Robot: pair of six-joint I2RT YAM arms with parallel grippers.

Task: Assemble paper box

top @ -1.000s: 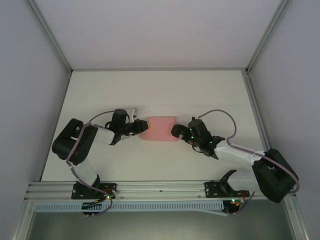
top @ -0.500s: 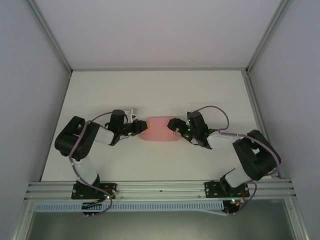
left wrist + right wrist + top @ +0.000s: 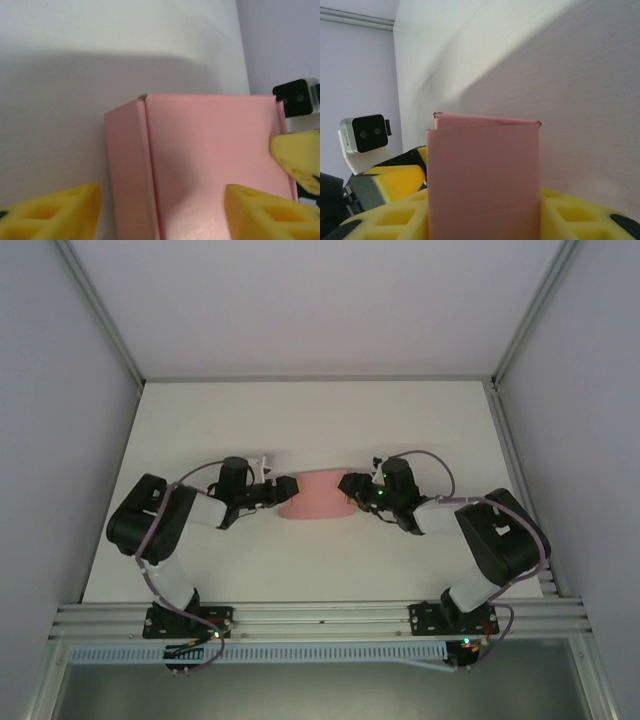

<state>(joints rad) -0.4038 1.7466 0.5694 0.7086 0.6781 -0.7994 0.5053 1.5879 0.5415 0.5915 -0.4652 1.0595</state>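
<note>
Pale-pink card folded into a small, flat rectangular paper box (image 3: 315, 496) lies on the white table (image 3: 300, 420), at the centre of the top view. Its surface is plain and matt. In the left wrist view a sharp crease runs down it left of centre, splitting a narrow side panel from a broad face, and a small nick shows at the crease's top end. In the right wrist view the box rises from the bottom centre of the frame, with a second pink layer peeking above its top edge.

The left gripper (image 3: 281, 492) is at the box's left end with its jaws spread wide. Its yellow fingers (image 3: 55, 215) straddle the box at the bottom corners of the frame, and the lower-left one stands just clear of the side panel.

The right gripper (image 3: 347, 490) is at the box's right end and is part open around the card. Its yellow pads (image 3: 580, 215) are at both side edges of the box.
</note>
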